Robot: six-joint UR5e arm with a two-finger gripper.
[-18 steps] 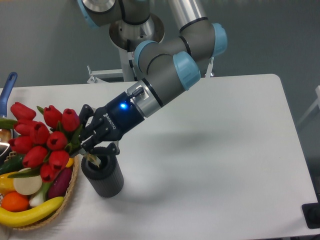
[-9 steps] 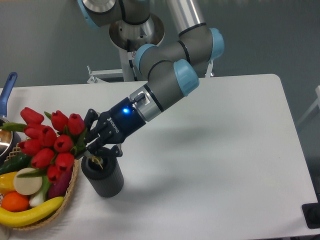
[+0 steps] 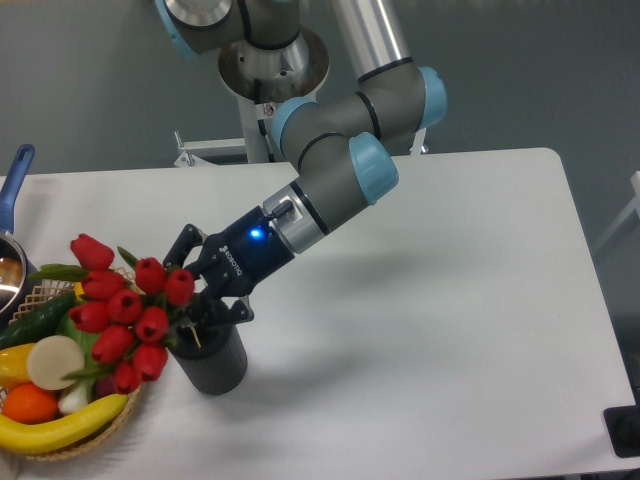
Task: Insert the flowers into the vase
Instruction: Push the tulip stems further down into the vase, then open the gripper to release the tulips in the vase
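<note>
End effector point(image 3: 196, 297) clamped on flowers point(image 3: 128, 315) at the stems, stem ends at vase point(image 3: 210, 358) mouth, buds leaning left of vase over basket point(image 3: 90, 432). Best tip the bunch upright over vase, then lower straight so stems clear the rim.

place: robot lab — UR5e arm point(image 3: 340, 140) on pedestal | plain white table point(image 3: 450, 300) | bare grey wall point(image 3: 90, 70)

We see red buds and green stems on the flowers point(image 3: 125, 320), a dark grey ribbed vase point(image 3: 212, 365), a black pincer point(image 3: 196, 295) lit by a blue light, a white counter point(image 3: 430, 300), a tan woven basket point(image 3: 90, 432), a yellow banana point(image 3: 60, 425) and an orange fruit point(image 3: 28, 402).
</note>
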